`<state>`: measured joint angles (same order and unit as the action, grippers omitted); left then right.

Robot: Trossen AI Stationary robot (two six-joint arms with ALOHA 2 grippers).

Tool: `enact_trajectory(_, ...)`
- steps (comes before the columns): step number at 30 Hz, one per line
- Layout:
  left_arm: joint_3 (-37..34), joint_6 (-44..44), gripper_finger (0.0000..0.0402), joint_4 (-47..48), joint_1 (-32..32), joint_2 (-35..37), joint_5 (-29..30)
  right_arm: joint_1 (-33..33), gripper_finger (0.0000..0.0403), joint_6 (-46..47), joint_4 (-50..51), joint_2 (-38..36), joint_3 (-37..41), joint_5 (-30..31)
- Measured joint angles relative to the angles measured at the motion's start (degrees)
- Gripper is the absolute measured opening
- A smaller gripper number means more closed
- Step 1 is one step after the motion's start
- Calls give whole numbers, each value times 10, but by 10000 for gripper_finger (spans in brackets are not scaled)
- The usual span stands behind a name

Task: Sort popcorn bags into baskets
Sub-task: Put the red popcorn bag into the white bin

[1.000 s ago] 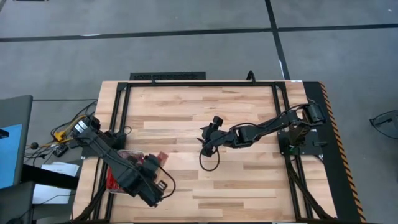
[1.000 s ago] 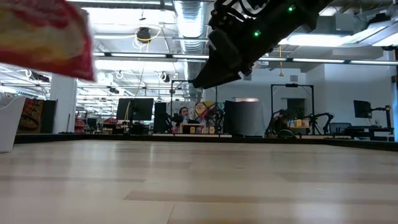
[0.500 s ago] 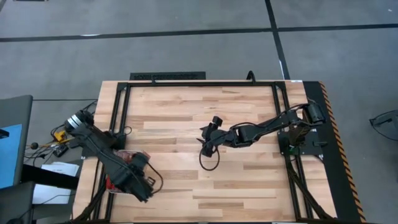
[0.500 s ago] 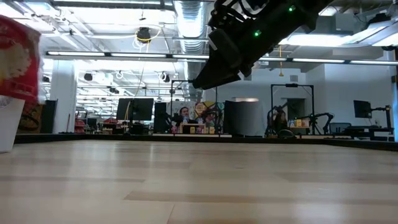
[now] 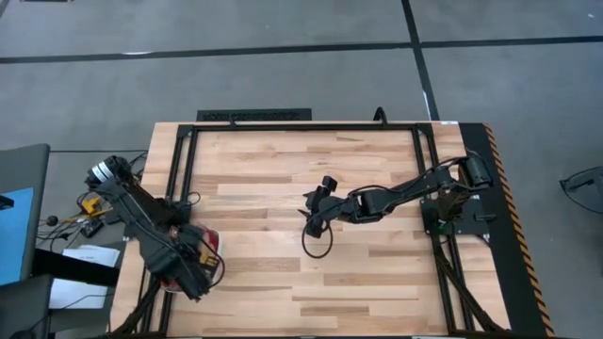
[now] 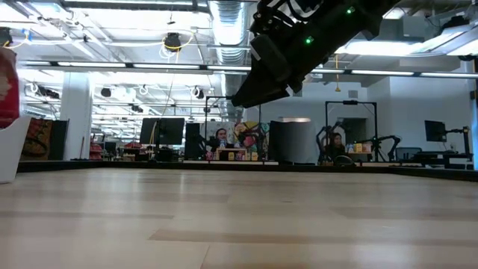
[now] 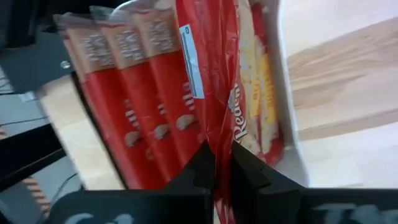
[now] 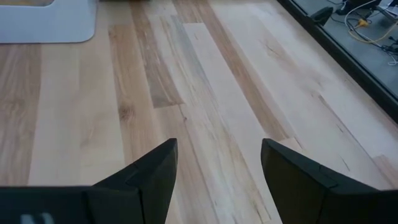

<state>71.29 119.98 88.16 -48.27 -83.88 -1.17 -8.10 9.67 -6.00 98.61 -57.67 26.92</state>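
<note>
Even, bright overhead light across all views. High view sharp, soft faint shadows under both arms on the wooden table (image 5: 283, 160); floor at 12 o'clock flat grey, no glare. Low view backlit: ceiling light strips (image 6: 149, 67) blown out at 12 o'clock, arm there in near silhouette, tabletop foreground at 6 o'clock soft. Left wrist view blurred, close-up popcorn bag (image 7: 217, 93) out of focus, glossy sheen. Right wrist view crisp on wood, its own fingers at 6 o'clock soft.

Left claw (image 7: 222, 171) pinched tight at the table's left edge; right claw (image 8: 217, 168) spread mid-table.
</note>
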Motion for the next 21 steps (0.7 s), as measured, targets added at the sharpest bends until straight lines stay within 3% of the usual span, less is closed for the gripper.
enact_trajectory(6,0,6,7,-53,0,-9,51,3,255,0,0,0,0,0)
enact_trajectory(15,-44,-4,37,-137,0,-49,12,3,255,4,1,0,0,0)
enact_trajectory(21,-45,-13,49,-145,1,-51,13,3,255,4,6,0,0,0)
